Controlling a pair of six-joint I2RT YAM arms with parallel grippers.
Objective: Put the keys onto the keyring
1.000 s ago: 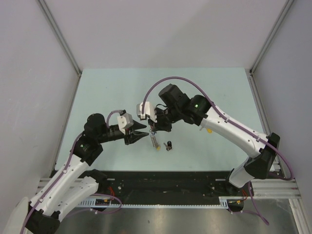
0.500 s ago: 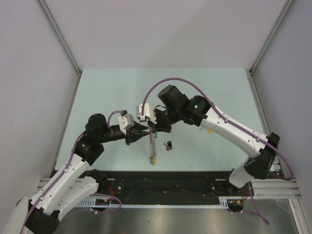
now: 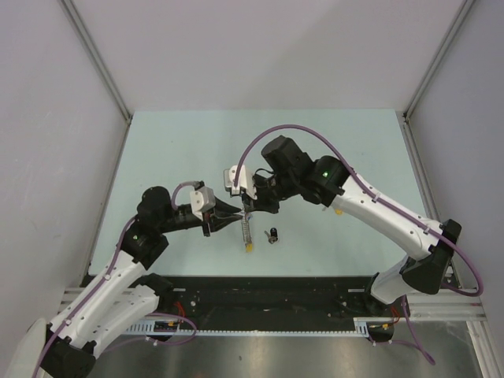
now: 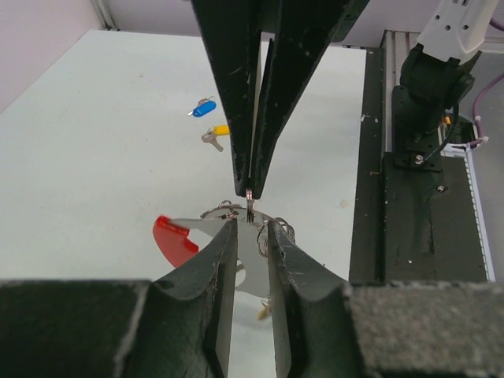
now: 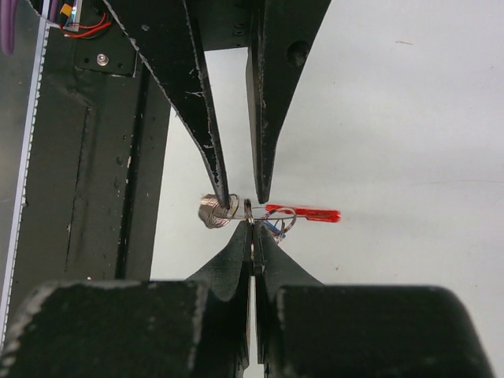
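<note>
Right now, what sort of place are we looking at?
Probably a lab robot test cell: a pale green tabletop boxed in by plain white panel walls joined by grey metal corner posts.

Tabletop: pale, matt, smooth, no grain. Keyring: thin grey metal wire, shiny, w/ red section in glossy plastic. Left gripper & right gripper: fingers black matt plastic, fine scuffs + dust specks. Upper left of left wrist view: blue tag & yellow tag, both smooth plastic w/ slight sheen; small key beside them dull silver metal. Arm shells: white glossy plastic. Cable: purple, smooth sheath. Plate at bottom of top view: bare brushed metal.
</note>
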